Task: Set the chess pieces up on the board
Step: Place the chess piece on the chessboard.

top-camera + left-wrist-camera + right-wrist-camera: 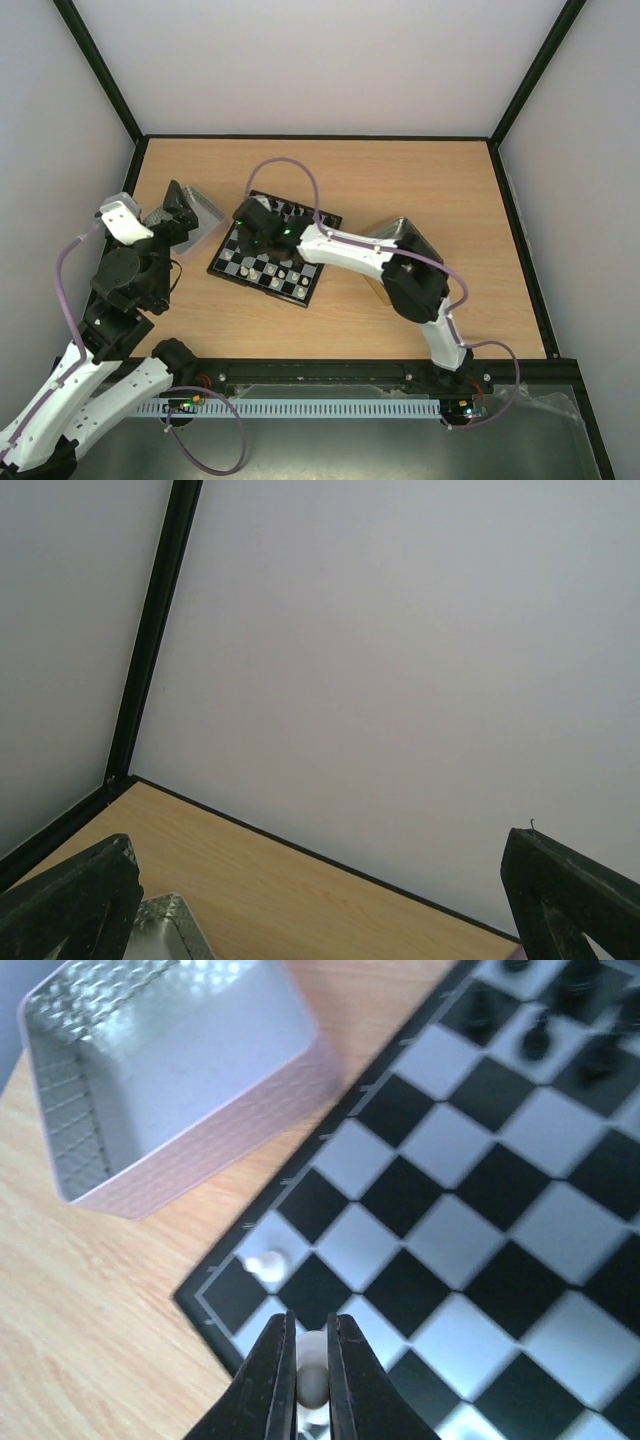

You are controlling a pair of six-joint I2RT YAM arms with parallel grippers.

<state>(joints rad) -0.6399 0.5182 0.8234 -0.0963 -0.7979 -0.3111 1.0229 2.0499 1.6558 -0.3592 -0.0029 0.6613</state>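
The right arm reaches out across the board (228, 262), which lies at a slant on the wooden surface (420, 170) between two silver trays. The right tool (255, 228) hangs over the board's left part. From its wrist camera the right tool (312, 1325) has its two dark fingers drawn almost together, pinching a small white chessman (312, 1380) between the tips. The piece sits low over the squares by the board's (480, 1240) edge, close to a corner. Whether its base touches the board I cannot tell. Just beside it, one square further along that edge, another white pawn (268, 1265) rests on a light square. A cluster of black pieces (540, 1035) stands on the far rows, blurred. More pieces, light and dark, dot the board in the overhead view, too small to sort. The left tray (230, 1130) lies near the board's edge, apart from it, and shows bare metal inside. The right tray (405, 232) is partly hidden behind the right arm. The left tool (180, 205) hovers by the left tray (208, 212), and its wrist view shows the left tool (320, 910) spread wide, gripping nothing and aimed at the pale back wall (400, 680).
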